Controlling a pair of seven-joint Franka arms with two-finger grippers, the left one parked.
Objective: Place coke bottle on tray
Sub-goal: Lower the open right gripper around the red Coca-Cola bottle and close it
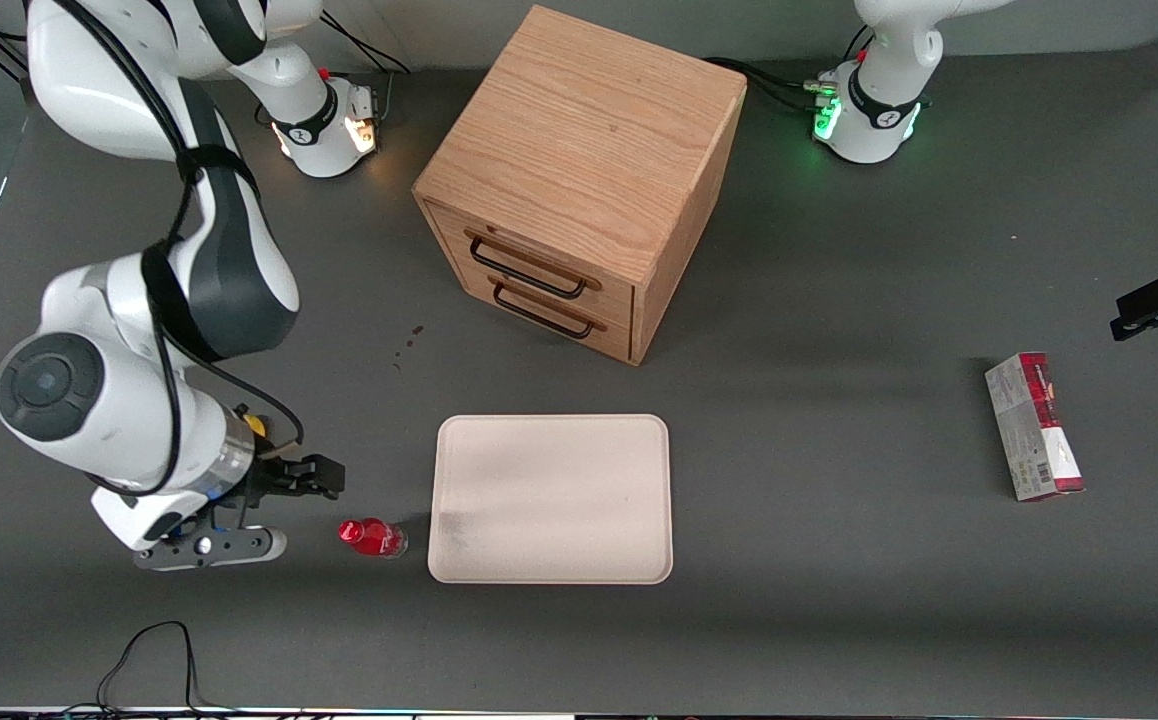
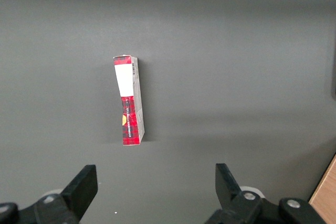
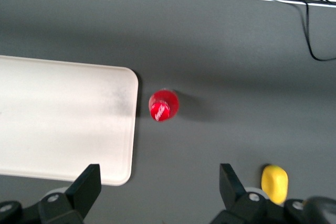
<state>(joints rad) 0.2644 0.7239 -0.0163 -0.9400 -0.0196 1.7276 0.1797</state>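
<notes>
The coke bottle (image 1: 371, 537) (image 3: 164, 106) stands upright on the dark table, seen from above as a red cap and label, just off the short edge of the tray nearest the working arm's end. The cream tray (image 1: 551, 498) (image 3: 52, 114) lies flat with nothing on it, nearer the front camera than the cabinet. My gripper (image 1: 314, 477) (image 3: 159, 177) hovers above the table close to the bottle, slightly farther from the front camera than it. Its fingers are spread wide and hold nothing.
A wooden drawer cabinet (image 1: 579, 180) stands mid-table, farther from the front camera than the tray. A red-and-grey carton (image 1: 1034, 425) (image 2: 129, 100) lies toward the parked arm's end. A yellow lump (image 3: 274, 183) sits by my gripper. A black cable (image 1: 149, 650) loops near the table's front edge.
</notes>
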